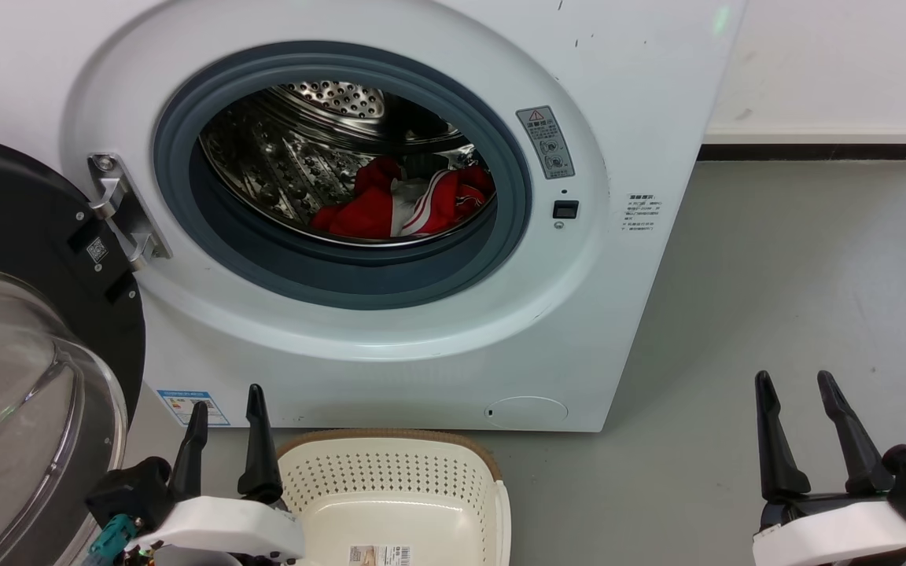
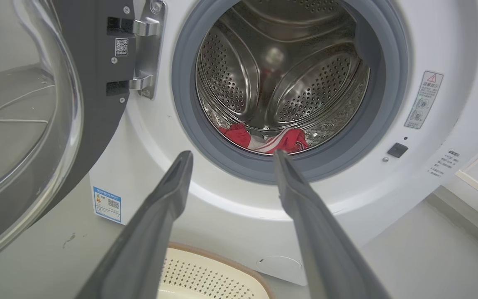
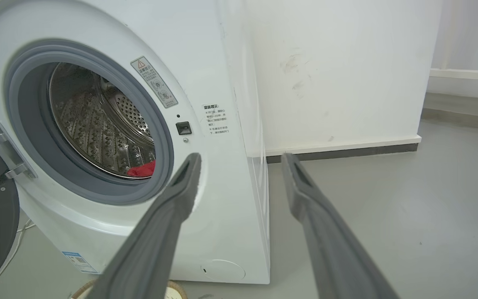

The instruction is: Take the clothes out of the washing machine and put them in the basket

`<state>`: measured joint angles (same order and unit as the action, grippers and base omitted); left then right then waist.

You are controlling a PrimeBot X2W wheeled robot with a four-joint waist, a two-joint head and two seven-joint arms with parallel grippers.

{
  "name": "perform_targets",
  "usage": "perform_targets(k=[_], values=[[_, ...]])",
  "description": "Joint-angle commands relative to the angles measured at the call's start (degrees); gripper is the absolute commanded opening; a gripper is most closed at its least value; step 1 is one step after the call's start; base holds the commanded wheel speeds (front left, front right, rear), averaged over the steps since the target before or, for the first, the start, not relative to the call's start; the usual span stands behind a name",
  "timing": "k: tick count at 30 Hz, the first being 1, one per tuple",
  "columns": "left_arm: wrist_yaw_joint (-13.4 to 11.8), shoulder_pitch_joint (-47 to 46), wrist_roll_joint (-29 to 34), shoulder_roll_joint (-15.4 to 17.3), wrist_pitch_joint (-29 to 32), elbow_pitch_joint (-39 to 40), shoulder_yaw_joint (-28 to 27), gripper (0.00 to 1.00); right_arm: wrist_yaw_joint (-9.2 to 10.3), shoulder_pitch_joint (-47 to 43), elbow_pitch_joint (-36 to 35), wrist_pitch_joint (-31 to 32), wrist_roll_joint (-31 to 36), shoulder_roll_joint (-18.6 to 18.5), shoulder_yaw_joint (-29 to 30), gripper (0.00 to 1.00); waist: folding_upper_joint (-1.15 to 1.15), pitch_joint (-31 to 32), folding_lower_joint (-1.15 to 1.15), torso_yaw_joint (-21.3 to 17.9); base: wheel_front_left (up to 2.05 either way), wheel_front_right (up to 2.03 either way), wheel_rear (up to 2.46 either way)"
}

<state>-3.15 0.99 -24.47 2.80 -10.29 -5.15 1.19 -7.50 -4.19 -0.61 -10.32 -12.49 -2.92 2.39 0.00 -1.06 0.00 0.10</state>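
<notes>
1. We face the large white front-loading washing machine [image 1: 437, 338] on the far side. Its black-rimmed glass door [image 1: 20, 354] is swung wide open to the left.
2. The soft red clothes with white stripes [image 1: 390, 208] lie crumpled at the bottom of the perforated steel drum [image 1: 280, 157], a little right of centre. They are bunched together, so we cannot tell whether this is one garment or two.
3. The small cream-white perforated plastic basket with a brown rim [image 1: 390, 472] sits on the grey floor [image 1: 775, 275]. It is just in front of the machine, on the near side below the porthole. A barcode label [image 1: 378, 555] lies on its bottom.
4. Our left gripper [image 1: 227, 398] hangs just left of the basket. Its two dark fingers are spread apart and hold nothing.
5. Our right gripper [image 1: 793, 377] hangs over the floor at the near right, well apart from the machine. Its fingers are likewise spread and empty.
</notes>
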Motion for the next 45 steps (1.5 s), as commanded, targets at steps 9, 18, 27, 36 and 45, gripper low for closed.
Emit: perform_targets(k=[9,18,27,36,45], values=[[-0.6,0.8,5.6,0.1,-1.7,0.5,0.4,1.0,0.02,-1.3,-1.4,-1.6,6.3,0.0,0.0,1.0,0.0,0.0,0.0,0.0,0.0,0.0,0.0],[-1.0,1.4,9.6,0.1,-2.7,0.5,0.8,1.0,0.02,-1.9,-2.0,-2.7,9.9,0.0,0.2,1.0,0.0,0.0,0.0,-0.1,0.0,0.0,0.0],[-1.1,1.8,13.1,0.1,-3.7,0.5,1.0,1.0,0.02,-2.5,-2.1,-3.7,12.2,0.1,0.9,1.0,0.0,0.1,0.0,0.0,0.0,0.0,0.0],[-1.3,2.3,16.1,0.1,-4.7,0.4,1.1,1.0,0.02,-3.1,-2.0,-4.6,14.1,0.1,1.3,1.0,0.0,0.1,0.0,-0.1,0.0,0.0,0.0],[-1.3,2.5,16.9,0.1,-5.1,-0.2,1.1,1.0,0.03,-3.5,-1.0,-4.9,13.3,0.1,1.3,1.0,0.0,0.2,0.0,0.0,0.0,0.0,0.0]])
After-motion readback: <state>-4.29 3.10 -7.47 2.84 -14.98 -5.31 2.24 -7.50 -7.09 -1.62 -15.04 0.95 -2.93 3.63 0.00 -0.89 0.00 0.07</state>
